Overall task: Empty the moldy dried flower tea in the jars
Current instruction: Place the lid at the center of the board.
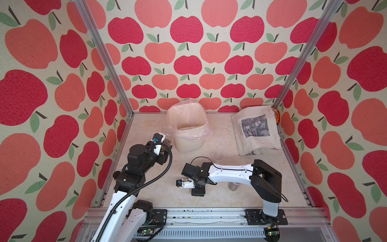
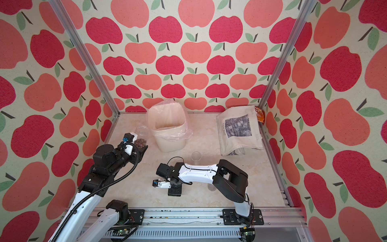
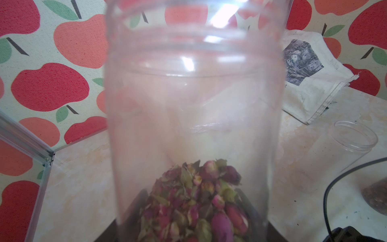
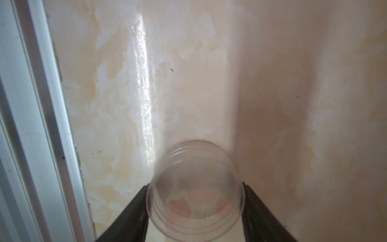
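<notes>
A jar (image 3: 194,94) of tea (image 3: 196,199) is clamped in the left gripper (image 1: 166,147) beside the bin (image 1: 188,144); a clear lid (image 4: 194,201) is pinched by the right gripper (image 4: 195,184).

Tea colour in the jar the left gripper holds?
Pink-purple rosebuds, olive-green bits; clearest in left wrist view.

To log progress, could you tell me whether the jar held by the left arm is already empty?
No: dried rose buds pile at the bottom of the jar.

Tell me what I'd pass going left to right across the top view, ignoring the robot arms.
First the tea jar, then the bin, the empty jar, and the bag.
</notes>
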### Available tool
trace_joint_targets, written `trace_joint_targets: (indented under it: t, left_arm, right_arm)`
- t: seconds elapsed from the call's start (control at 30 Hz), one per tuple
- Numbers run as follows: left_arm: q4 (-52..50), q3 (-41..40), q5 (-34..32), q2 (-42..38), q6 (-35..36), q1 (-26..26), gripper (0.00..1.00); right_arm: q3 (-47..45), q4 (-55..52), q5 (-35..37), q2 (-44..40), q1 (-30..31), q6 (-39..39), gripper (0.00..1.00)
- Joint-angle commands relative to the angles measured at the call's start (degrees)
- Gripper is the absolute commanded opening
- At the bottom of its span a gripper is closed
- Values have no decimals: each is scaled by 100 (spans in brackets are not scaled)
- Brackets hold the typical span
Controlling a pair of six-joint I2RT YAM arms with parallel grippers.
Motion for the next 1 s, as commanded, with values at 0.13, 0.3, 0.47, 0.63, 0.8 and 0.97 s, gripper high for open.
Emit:
trace_joint_targets:
  t: [0.13, 0.3, 0.47, 0.63, 0.8, 0.97]
  left_arm:
    - [190, 137, 135, 39, -143, 24, 0]
    - [156, 205, 128, 93, -157, 20, 0]
    - [105, 306, 119, 129, -151, 28, 0]
    - [-179, 669, 60, 303, -55, 26, 0]
    - [-669, 1300, -132, 681, 227, 7, 0]
    - [-1395, 2243, -383, 1339, 682, 7, 0]
  right_arm:
    - [-79, -69, -118, 108, 57, 281, 70]
    - [-62, -14, -115, -25, 55, 364, 79]
    - [-50, 82, -110, -357, 50, 372, 84]
    - [-86, 249, 5, -1015, 39, 322, 87]
    - [-223, 584, 114, -1760, -5, 323, 94]
    - [-539, 1188, 204, -2626, -172, 508, 99]
